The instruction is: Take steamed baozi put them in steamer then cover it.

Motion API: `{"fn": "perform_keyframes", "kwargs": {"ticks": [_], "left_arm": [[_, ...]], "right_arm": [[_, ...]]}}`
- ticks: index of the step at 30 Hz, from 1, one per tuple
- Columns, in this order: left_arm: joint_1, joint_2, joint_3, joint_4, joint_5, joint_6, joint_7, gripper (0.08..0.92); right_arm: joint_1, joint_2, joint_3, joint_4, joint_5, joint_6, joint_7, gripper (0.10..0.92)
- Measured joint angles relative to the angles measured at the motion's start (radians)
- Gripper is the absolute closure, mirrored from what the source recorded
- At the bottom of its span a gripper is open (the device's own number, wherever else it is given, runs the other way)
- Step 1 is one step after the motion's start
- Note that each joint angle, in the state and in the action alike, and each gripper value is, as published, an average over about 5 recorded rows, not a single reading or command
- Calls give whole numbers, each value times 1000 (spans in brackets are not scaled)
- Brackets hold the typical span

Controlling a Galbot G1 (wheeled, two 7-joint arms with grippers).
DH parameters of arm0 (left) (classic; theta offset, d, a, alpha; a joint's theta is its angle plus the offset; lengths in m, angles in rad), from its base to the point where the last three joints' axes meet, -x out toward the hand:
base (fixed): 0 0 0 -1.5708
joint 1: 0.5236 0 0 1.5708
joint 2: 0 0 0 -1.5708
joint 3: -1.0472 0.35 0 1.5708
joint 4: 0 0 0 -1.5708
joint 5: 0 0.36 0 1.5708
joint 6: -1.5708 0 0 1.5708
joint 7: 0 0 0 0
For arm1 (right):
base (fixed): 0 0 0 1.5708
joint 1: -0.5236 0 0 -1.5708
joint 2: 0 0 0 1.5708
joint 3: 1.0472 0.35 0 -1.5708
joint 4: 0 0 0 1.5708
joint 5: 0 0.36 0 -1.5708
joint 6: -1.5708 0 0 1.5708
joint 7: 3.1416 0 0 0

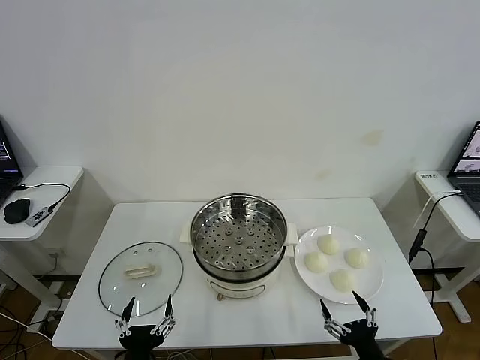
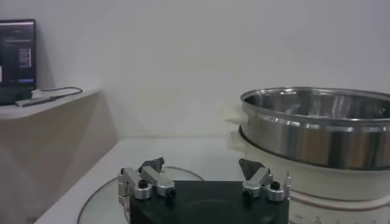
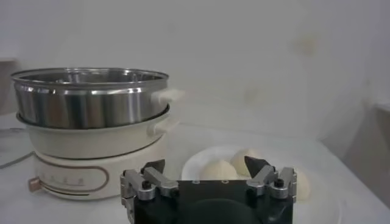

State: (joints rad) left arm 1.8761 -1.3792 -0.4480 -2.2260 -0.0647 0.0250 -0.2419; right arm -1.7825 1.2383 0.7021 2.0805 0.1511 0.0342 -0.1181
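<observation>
White counter (image 1: 390, 315) carries the steamer (image 1: 238, 234) at centre, empty. Four baozi (image 1: 334, 261) sit on a plate (image 1: 304, 259) just ahead of the right claw (image 1: 348, 315), the nearer one. Both it and the left claw (image 1: 147, 316), at the cover (image 1: 140, 276), gape empty.

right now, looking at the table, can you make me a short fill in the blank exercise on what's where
1. The white plate holds ____ steamed baozi.
2. The glass cover lies flat on the table on the steamer's ____ side, by the robot's own sides.
3. The steamer basket holds ____ baozi so far.
4. Both the left pincer and the right pincer have their jaws ____.

Missing words: four; left; no; open
</observation>
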Motion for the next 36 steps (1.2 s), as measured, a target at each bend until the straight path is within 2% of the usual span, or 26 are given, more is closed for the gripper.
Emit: {"fn": "perform_keyframes", "kwargs": {"ticks": [9, 18, 27, 36], "left_arm": [[-25, 9, 12, -17, 33, 49, 9, 177], [-33, 7, 12, -14, 99, 88, 51, 177], [-23, -3, -1, -18, 141, 99, 70, 177], [-18, -12, -6, -25, 158, 104, 72, 177]], "right_arm": [[134, -135, 50, -64, -138, -61, -48, 203], [376, -365, -18, -203, -287, -130, -206, 203], [758, -580, -313, -380, -375, -137, -441, 203], [1190, -659, -752, -563, -401, -97, -664, 203]]}}
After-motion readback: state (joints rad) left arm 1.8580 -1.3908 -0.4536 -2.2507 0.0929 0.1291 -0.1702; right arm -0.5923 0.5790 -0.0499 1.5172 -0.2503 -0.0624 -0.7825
